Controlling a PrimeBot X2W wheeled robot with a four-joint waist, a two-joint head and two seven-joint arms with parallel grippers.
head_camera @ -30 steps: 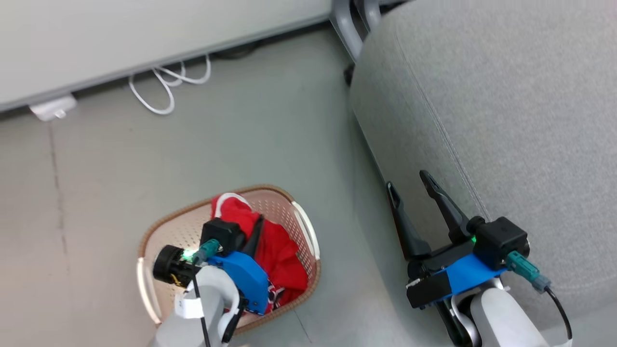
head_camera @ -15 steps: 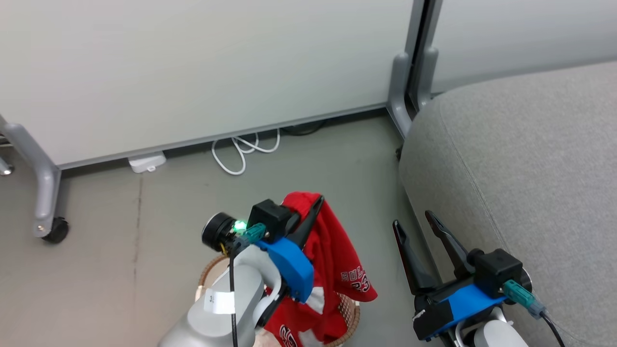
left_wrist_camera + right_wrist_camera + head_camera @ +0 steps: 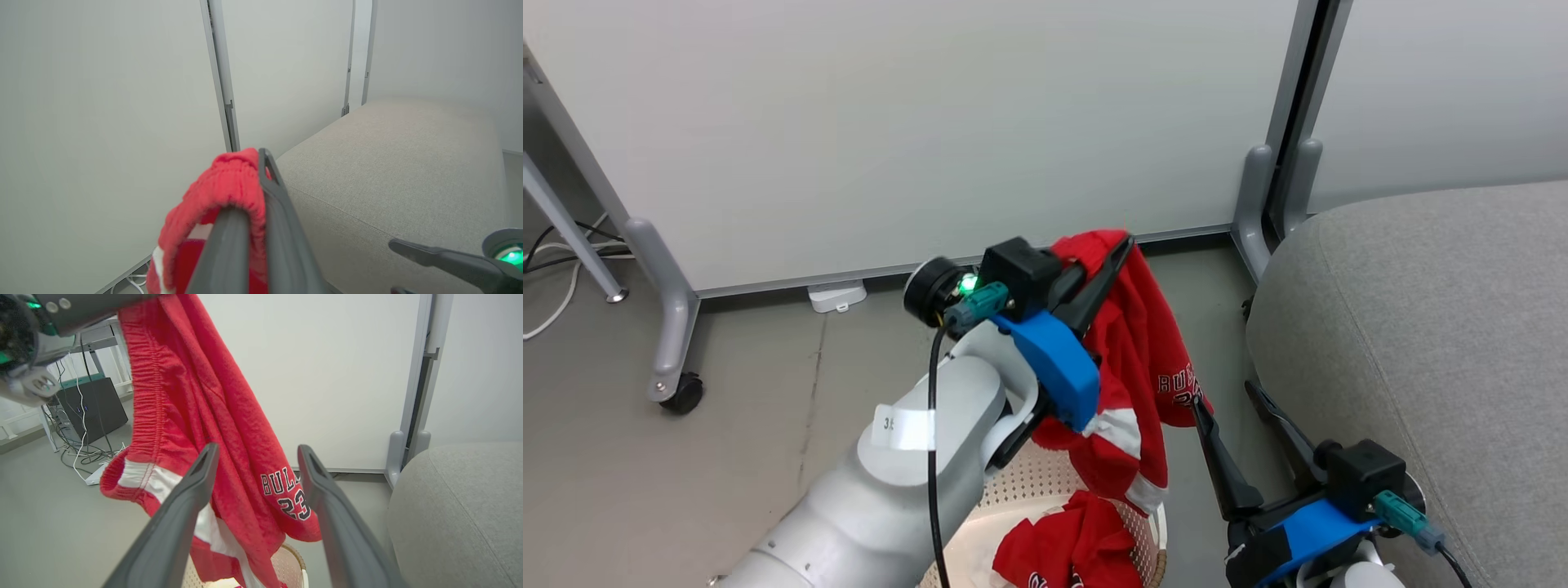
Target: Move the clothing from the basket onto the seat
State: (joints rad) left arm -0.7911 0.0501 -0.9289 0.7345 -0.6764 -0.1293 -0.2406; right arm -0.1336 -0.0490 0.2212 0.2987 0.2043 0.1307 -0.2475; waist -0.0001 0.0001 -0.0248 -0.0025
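My left gripper (image 3: pixel 1123 242) is shut on the waistband of red shorts (image 3: pixel 1143 359) with white trim and lettering. The shorts hang in the air above the cream perforated basket (image 3: pixel 1045 482), where another red garment (image 3: pixel 1078 547) lies. In the left wrist view the red waistband (image 3: pixel 220 192) bunches over the closed left gripper (image 3: pixel 263 154), with the grey seat (image 3: pixel 388 163) beyond. My right gripper (image 3: pixel 1225 396) stands open and empty beside the seat (image 3: pixel 1421 327). In the right wrist view the shorts (image 3: pixel 196 396) dangle just past the right gripper (image 3: pixel 258 449), above the basket rim (image 3: pixel 292 559).
White partition panels on grey feet stand behind, one with a castor (image 3: pixel 682 392). A white power block (image 3: pixel 837 296) lies at the panel's base. Cables and a dark box (image 3: pixel 94 408) sit on the grey floor to the left.
My left arm has lifted the red shorts up out of the basket. The head camera has tilted up. The right gripper stays open.
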